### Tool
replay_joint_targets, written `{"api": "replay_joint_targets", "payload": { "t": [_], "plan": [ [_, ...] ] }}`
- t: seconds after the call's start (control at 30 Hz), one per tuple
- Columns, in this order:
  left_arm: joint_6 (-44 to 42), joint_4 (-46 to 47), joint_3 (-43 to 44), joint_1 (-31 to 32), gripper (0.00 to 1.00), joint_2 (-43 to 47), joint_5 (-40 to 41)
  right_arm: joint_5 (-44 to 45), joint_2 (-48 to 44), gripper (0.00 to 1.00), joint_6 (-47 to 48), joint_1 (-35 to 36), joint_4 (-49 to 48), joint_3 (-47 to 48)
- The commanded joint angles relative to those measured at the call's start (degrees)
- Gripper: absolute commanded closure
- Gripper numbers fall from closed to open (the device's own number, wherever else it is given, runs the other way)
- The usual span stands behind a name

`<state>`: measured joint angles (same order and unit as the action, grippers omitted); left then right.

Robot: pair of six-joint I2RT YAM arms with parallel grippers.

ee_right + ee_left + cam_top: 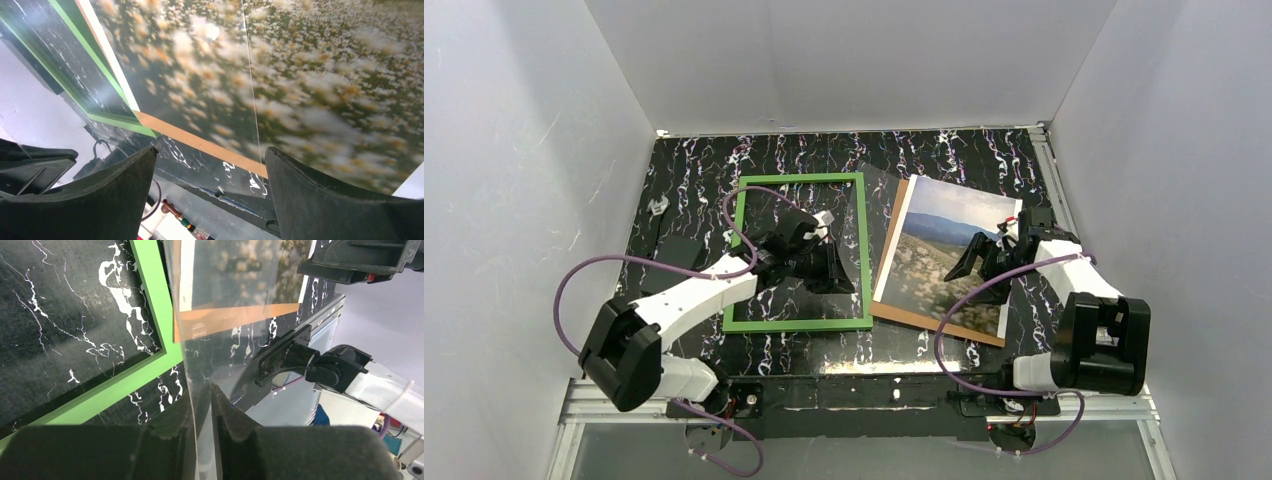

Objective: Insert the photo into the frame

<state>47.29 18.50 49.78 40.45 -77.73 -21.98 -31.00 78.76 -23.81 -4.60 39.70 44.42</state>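
Observation:
The green frame (799, 323) lies flat at the left centre of the table. To its right the photo (934, 255) lies face up on a brown backing board (934, 322). My left gripper (832, 266) is shut on the edge of a clear pane (880, 215), which stands tilted between the frame and the photo. In the left wrist view the pane (225, 340) runs up from between the closed fingers (230, 415), with the frame (150, 300) to its left. My right gripper (972, 262) hovers open just above the photo (300, 75), holding nothing.
White walls close in the table on three sides. A small pale object (659, 208) lies near the left wall. The table's front rail (864, 385) runs between the two arm bases.

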Motion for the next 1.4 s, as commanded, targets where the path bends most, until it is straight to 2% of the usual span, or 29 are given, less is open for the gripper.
{"api": "replay_joint_targets", "payload": {
  "t": [0.0,0.1,0.33,0.57,0.83,1.03,1.37],
  "plan": [
    [-4.63,-9.65,4.03,0.33,0.91,4.59,1.21,0.78,-3.74,0.10,-0.25,0.62,3.99,3.21],
    [-6.50,-13.00,5.88,0.32,0.97,6.32,2.27,2.13,-6.26,0.07,-0.21,0.81,6.23,4.62],
    [-12.75,-25.71,12.78,-0.03,0.98,12.14,7.35,3.88,-10.45,0.06,-0.64,2.77,9.81,6.64],
    [-19.49,-40.77,22.29,-0.24,1.00,20.72,16.20,4.67,-8.65,0.05,-3.46,9.00,8.68,8.79],
    [-23.47,-54.41,30.97,-0.24,1.00,28.75,27.75,8.09,0.18,0.05,-7.48,19.36,5.49,14.26],
    [-24.91,-63.37,32.02,-0.20,1.00,35.30,37.21,8.98,9.57,0.07,-9.96,26.67,2.72,22.48],
    [-24.89,-70.83,31.86,-0.19,1.00,39.44,40.35,7.05,25.01,0.10,-12.60,33.89,-0.29,37.21]
  ]
}}
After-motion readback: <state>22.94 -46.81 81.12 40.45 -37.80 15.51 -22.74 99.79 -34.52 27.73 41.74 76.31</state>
